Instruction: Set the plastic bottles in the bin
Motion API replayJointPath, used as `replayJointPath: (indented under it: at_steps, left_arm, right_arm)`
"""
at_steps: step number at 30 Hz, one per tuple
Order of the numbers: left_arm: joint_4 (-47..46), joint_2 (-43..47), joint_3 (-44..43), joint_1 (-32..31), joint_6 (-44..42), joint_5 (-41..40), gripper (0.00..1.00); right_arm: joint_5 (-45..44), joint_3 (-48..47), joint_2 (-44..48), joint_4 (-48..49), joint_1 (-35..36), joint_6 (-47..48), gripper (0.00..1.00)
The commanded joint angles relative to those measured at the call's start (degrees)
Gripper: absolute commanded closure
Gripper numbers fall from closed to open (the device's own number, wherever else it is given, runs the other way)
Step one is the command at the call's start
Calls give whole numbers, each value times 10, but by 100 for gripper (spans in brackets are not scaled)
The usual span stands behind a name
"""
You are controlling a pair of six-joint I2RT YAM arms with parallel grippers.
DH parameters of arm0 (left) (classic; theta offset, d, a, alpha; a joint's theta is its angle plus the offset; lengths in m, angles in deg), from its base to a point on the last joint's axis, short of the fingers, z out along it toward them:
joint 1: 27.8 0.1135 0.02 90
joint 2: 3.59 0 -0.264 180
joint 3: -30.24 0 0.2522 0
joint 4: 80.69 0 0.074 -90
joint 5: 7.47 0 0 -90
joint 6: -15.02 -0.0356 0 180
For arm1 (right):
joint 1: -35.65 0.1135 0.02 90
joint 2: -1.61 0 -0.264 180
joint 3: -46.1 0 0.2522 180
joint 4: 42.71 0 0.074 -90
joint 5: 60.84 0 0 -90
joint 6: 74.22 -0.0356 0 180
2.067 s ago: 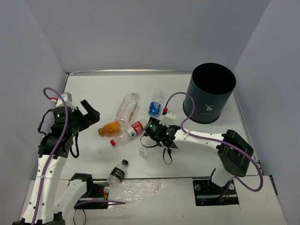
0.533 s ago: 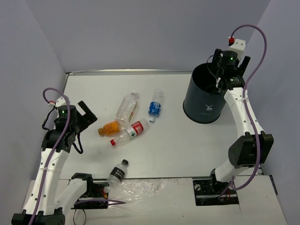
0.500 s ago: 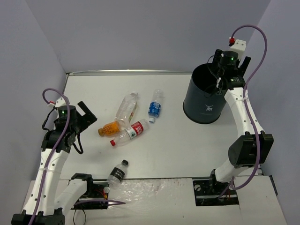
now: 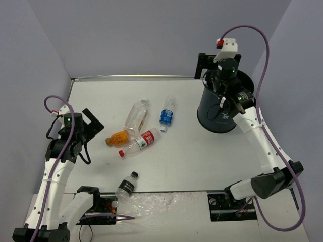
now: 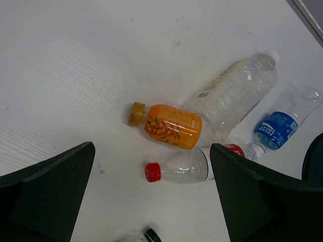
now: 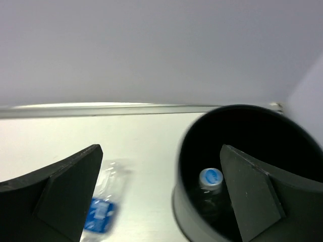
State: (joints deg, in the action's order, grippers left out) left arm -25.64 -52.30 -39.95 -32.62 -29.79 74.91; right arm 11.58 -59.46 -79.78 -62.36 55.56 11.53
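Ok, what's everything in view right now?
Bin: one, dark grey, far right of table.
Bottle in bin: one, clear, blue cap, at the bottom.
Large clear bottle: one, lying mid-table.
Blue-label bottle: one, clear, right of the large one.
Orange bottle: one, orange-filled, left of centre.
Red-label bottle: one, red cap, beside the orange one.
Dark-label bottle: one, black cap, near edge.
Table: one, white.
Left gripper: open, empty, left of the bottles.
Right gripper: open, empty, by the bin's rim.
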Motion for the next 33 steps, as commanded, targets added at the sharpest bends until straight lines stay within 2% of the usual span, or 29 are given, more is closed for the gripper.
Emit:
replayJointPath:
  at_steps: [1, 4, 9, 14, 18, 23, 26, 29, 30, 31, 32, 33]
  left_arm:
    - [-14, -4, -9, -1, 6, -11, 3]
    - [4, -10, -37, 0, -7, -39, 3]
    - [7, -17, -75, 0, -26, -61, 3]
    - [-3, -14, -98, 0, -49, -83, 3]
    - [-16, -8, -119, 0, -68, -85, 3]
    - [-41, 1, -113, 1, -89, -83, 3]
    - [-58, 0, -106, 1, -97, -87, 3]
    - [-62, -3, -109, 1, -104, -82, 3]
    - [-61, -7, -112, 1, -110, -81, 3]
    - [-57, -8, -114, 1, -112, -79, 3]
    - [-57, -9, -114, 1, -112, -79, 3]
    - [-57, -9, -114, 1, -113, -78, 3]
  right_arm:
    - [-43, 2, 7, -7, 110, -30, 0]
    - [-68, 55, -11, -3, 181, -116, 0]
    - [-75, 63, -110, 3, 200, -178, 0]
    - [-81, 2, -248, 3, 196, -198, 0]
    - [-64, -24, -321, 3, 165, -241, 0]
    - [14, -41, -412, 11, 114, -270, 0]
    - [85, -37, -452, 56, 103, -263, 2]
    - [72, -43, -467, 71, 102, -264, 15]
    - [64, -43, -463, 73, 102, -264, 22]
    - [52, -36, -456, 78, 104, -265, 36]
    - [38, -36, -447, 81, 104, -265, 36]
    - [8, -29, -428, 87, 107, -261, 49]
